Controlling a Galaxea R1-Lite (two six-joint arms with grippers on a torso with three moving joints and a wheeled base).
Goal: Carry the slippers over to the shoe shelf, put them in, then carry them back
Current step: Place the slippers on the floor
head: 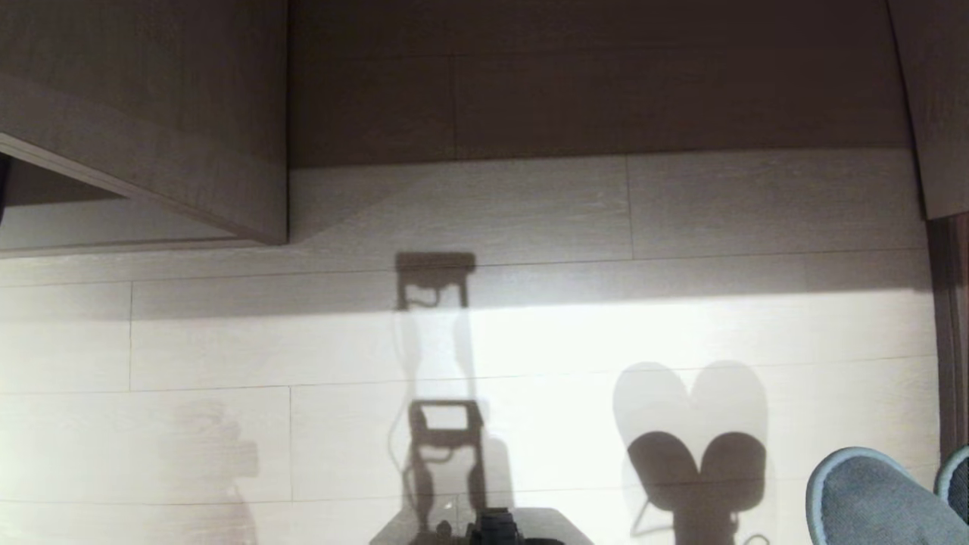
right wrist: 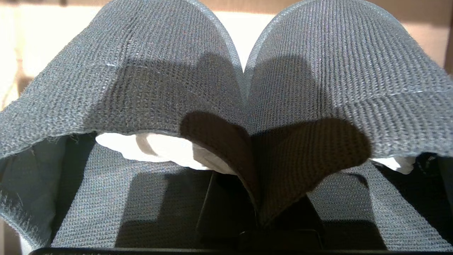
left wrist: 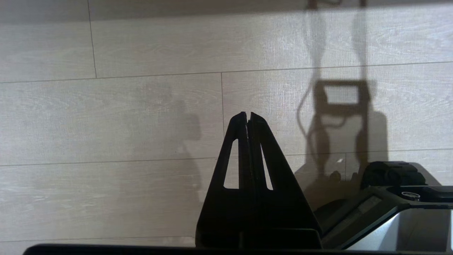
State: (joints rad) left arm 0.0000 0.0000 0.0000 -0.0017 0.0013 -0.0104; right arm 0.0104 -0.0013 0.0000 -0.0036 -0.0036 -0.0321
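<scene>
Two dark grey knitted-fabric slippers (right wrist: 226, 88) with rounded toes hang side by side, inner edges pinched in the right claw (right wrist: 256, 198). Left claw (left wrist: 248, 118), black and tapered, sits closed over pale wood-grain plank floor (head: 530, 341). Beyond, beige wood-grain cabinet (head: 151, 113).

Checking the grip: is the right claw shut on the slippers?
Yes. The right claw pinches both slippers together by their inner edges.

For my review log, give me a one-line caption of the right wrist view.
Right claw shut on the inner upper edges of the dark grey slippers, held side by side with toes pointing away.
</scene>
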